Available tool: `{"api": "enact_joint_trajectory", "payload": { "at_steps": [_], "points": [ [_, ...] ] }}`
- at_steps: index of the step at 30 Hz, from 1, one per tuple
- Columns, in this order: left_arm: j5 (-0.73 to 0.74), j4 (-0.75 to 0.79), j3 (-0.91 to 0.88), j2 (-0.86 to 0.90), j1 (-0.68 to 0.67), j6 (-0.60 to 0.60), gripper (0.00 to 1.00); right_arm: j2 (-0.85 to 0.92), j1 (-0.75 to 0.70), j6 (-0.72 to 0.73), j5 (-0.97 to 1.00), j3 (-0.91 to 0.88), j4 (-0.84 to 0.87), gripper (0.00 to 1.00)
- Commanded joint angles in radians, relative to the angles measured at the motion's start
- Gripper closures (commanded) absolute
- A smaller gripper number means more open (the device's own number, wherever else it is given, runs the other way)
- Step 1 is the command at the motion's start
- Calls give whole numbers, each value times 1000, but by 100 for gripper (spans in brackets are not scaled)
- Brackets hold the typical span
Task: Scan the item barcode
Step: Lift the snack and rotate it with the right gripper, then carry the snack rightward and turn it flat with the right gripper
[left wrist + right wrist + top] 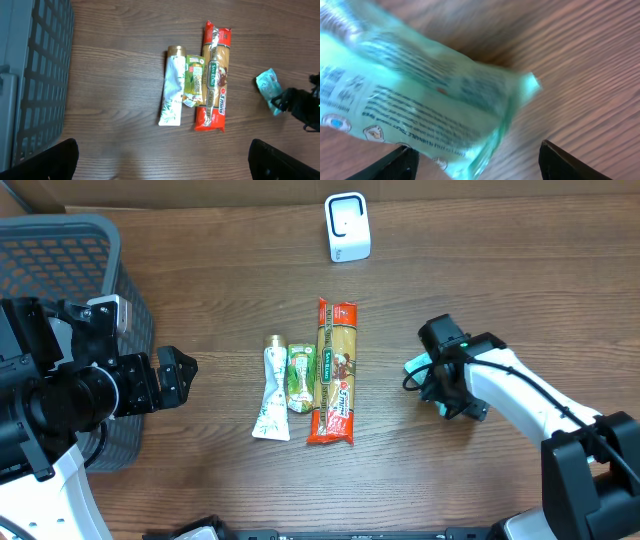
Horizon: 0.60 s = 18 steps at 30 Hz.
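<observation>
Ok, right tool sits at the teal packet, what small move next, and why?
Probably open the right tool further and back away from the teal packet: its fingers stand apart with the packet's end between them, not visibly pinched, and the packet seems to lie on the table.

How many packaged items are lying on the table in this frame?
4. A white tube, a green packet and a pasta pack lie side by side mid-table; a teal packet lies apart, under the right hand. The basket may hide more.
</observation>
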Motion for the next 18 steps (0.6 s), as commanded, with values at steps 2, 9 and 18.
{"api": "enact_joint_trajectory", "payload": {
  "at_steps": [2, 9, 18],
  "points": [
    [0, 1, -1, 3, 5, 8, 0, 2, -80, -79, 27, 19, 18, 18],
    [0, 1, -1, 3, 5, 8, 0, 0, -210, -269, -334, 201, -73, 14],
    [0, 1, -1, 3, 5, 8, 0, 1, -349, -418, -528, 278, -155, 7]
  ]
}}
